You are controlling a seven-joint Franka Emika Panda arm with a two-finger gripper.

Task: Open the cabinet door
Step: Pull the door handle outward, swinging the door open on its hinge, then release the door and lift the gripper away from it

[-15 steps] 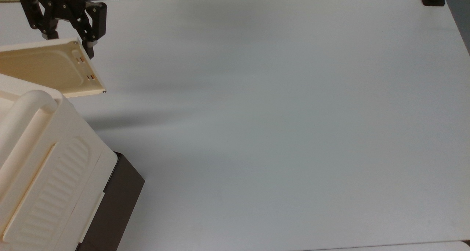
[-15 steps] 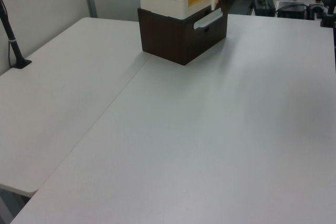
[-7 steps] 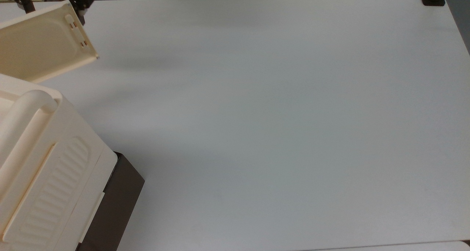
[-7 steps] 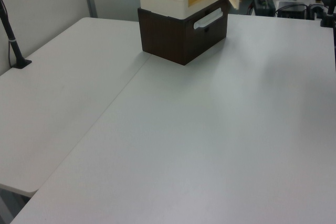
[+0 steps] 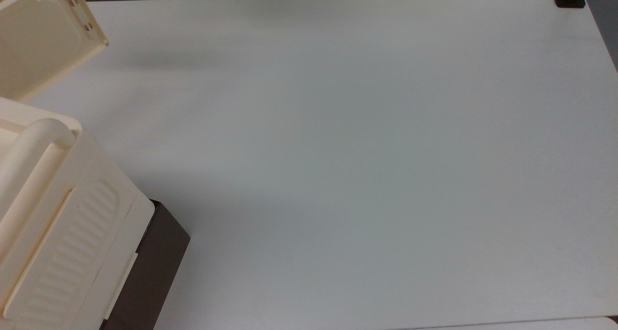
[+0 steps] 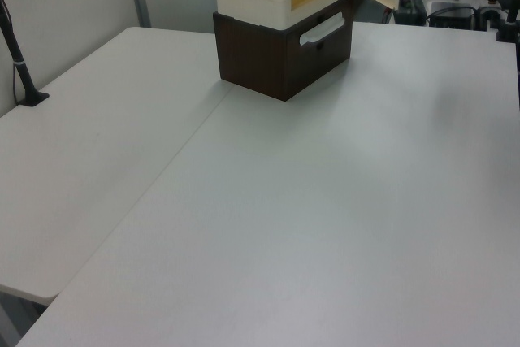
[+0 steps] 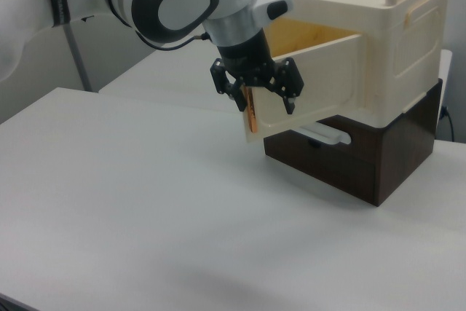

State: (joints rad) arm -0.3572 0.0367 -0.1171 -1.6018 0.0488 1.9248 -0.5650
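The cabinet door [image 7: 313,85] stands swung wide from the cabinet [image 7: 378,41]; I note its free edge at the right view's left, hinge side toward the right view's right. My gripper [image 7: 256,100] sits at that free edge, jaws spread, one finger on each side of the panel. In the top view the door [image 5: 41,35] occupies the upper left corner, the cabinet [image 5: 53,214] below it. The cabinet rests on a dark brown box [image 7: 364,154] on the white table [image 7: 145,209].
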